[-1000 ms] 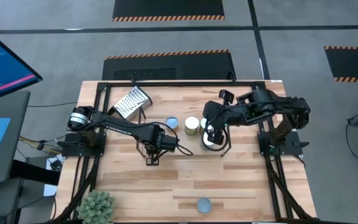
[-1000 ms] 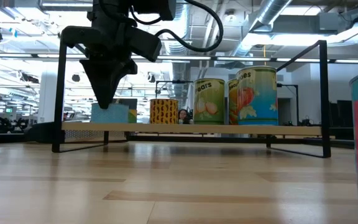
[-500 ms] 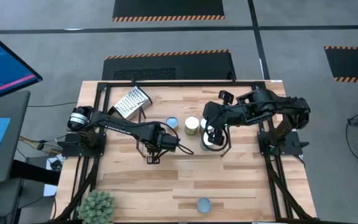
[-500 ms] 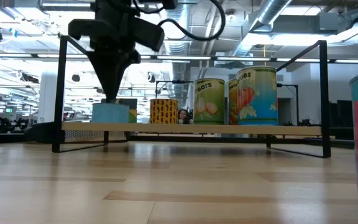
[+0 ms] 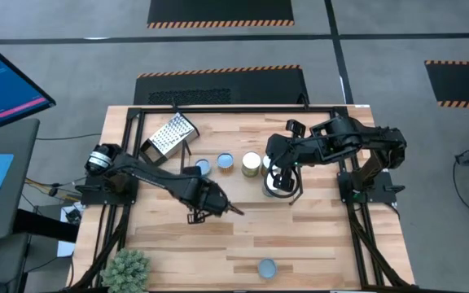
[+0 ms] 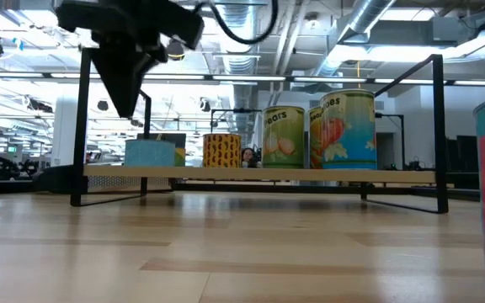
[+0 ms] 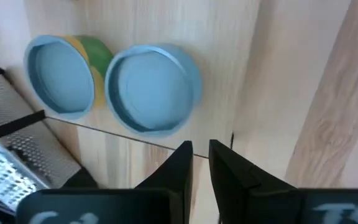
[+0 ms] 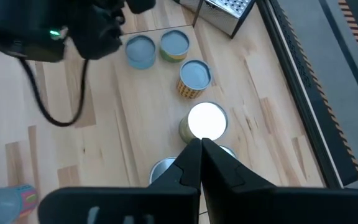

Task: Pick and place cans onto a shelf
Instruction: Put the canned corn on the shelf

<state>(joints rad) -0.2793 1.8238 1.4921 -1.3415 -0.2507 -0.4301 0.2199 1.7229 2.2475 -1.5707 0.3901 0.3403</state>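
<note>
The shelf (image 6: pixel 259 174) is a light wood board in a thin black wire frame. Several cans stand on it: a low teal can (image 6: pixel 150 153), a yellow-and-black can (image 6: pixel 221 150), a green can (image 6: pixel 285 135) and a tall can (image 6: pixel 343 130). My left gripper (image 5: pixel 204 197) is slightly open and empty. It hangs above and to the near-left of the teal can's blue lid (image 7: pixel 153 87), and it also shows in the low view (image 6: pixel 129 108). My right gripper (image 8: pixel 201 152) is shut and hovers over the white-lidded can (image 8: pixel 205 121) at the shelf's right end.
A metal grater (image 5: pixel 172 134) lies at the far left of the table. A pink-and-teal can (image 5: pixel 266 267) stands alone near the front edge. A small plant (image 5: pixel 126 268) sits at the near-left corner. Bare wood lies between the shelf and the front edge.
My left gripper has risen off the low teal can. The can stays on the shelf, and its blue lid now shows from above.
</note>
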